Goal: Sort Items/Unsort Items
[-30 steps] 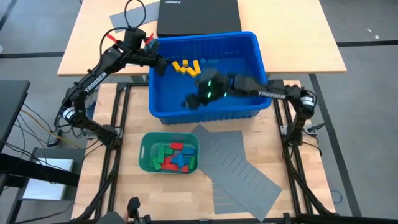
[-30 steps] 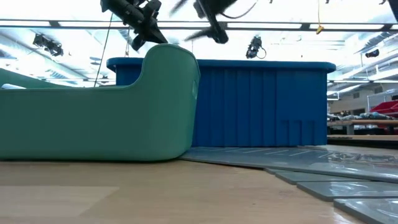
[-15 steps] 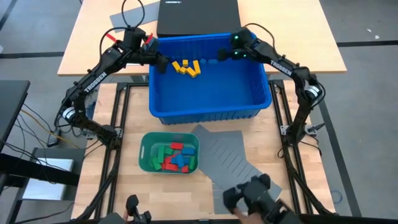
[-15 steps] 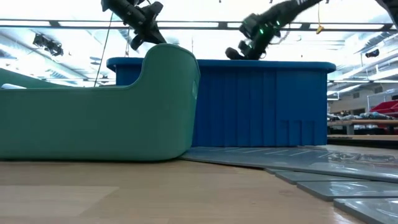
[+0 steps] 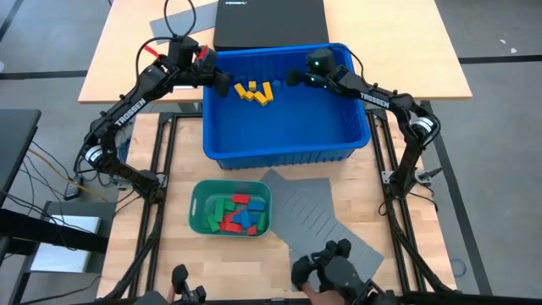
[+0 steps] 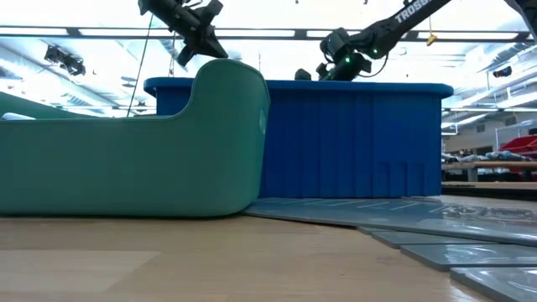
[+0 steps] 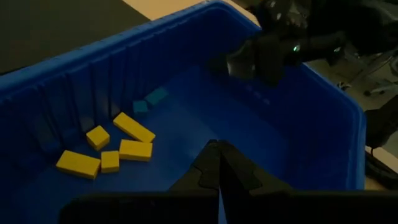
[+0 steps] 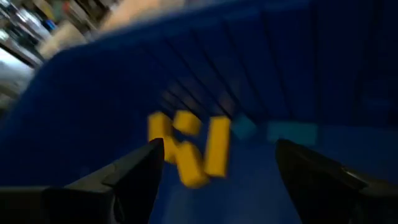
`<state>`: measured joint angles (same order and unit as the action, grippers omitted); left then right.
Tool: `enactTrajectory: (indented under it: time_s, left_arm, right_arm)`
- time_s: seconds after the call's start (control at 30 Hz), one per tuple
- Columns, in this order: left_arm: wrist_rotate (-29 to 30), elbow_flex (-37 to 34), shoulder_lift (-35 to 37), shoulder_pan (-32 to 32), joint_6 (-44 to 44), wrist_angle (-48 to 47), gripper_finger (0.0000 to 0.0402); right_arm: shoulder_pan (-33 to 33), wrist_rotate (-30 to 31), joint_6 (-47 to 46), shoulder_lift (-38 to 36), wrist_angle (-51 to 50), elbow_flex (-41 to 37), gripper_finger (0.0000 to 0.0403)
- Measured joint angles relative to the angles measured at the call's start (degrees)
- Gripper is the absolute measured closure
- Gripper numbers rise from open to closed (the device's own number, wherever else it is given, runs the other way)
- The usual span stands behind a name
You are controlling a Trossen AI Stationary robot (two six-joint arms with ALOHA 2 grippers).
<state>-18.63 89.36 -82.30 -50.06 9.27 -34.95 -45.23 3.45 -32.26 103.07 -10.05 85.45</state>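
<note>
Several yellow blocks (image 5: 254, 91) lie heaped on the floor of the blue bin (image 5: 279, 151), near its far left corner, with two teal-blue blocks (image 7: 149, 101) beside them. More red, green and blue blocks (image 5: 239, 213) fill the teal-green tray (image 5: 197, 203). My left gripper (image 5: 222, 85) hangs shut and empty over the bin's far left corner, just left of the yellow heap (image 7: 112, 149). My right gripper (image 5: 292, 78) hovers open inside the bin's far part, pointing at the yellow blocks (image 8: 193, 149) from their right, with nothing between its fingers.
A grey slotted sheet (image 5: 326, 224) lies right of the tray, just in front of the bin. A black case (image 5: 269, 21) sits beyond the bin. A dark object (image 5: 332, 269), with what looks like a person's hand, is at the table's near edge.
My right gripper has swung from over the bin's near middle to its far side and come down toward the yellow blocks. The dark object has come into view at the near edge of the table.
</note>
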Motion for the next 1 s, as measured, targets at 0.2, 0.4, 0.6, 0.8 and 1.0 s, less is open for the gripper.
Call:
enactTrajectory:
  time_s: [0.2, 0.4, 0.6, 0.8, 1.0]
  left_arm:
    - [0.0, 0.0, 0.0, 0.0, -0.08, -0.96, 0.0396]
    - [-0.56, 0.0, 0.0, -0.02, -0.82, -1.22, 0.0396]
    - [-0.76, 0.0, -0.02, 0.0, -1.15, -1.67, 0.0396]
    - [-0.8, -0.02, -0.02, -0.01, -1.28, -2.55, 0.0396]
    - [-0.95, -0.01, -0.02, -0.01, -1.22, -2.97, 0.0396]
  right_arm:
    - [2.04, 2.19, 0.84, 0.98, -1.03, 6.6, 0.0096]
    - [4.48, 5.3, 8.67, 4.21, -8.78, 19.79, 0.0096]
    - [2.36, 5.05, 9.63, 15.36, -24.82, 34.36, 0.0096]
    - [2.1, 2.71, 10.37, 28.44, -31.98, 46.28, 0.0096]
    - [1.06, 1.37, 9.45, 35.15, -32.28, 48.27, 0.0089]
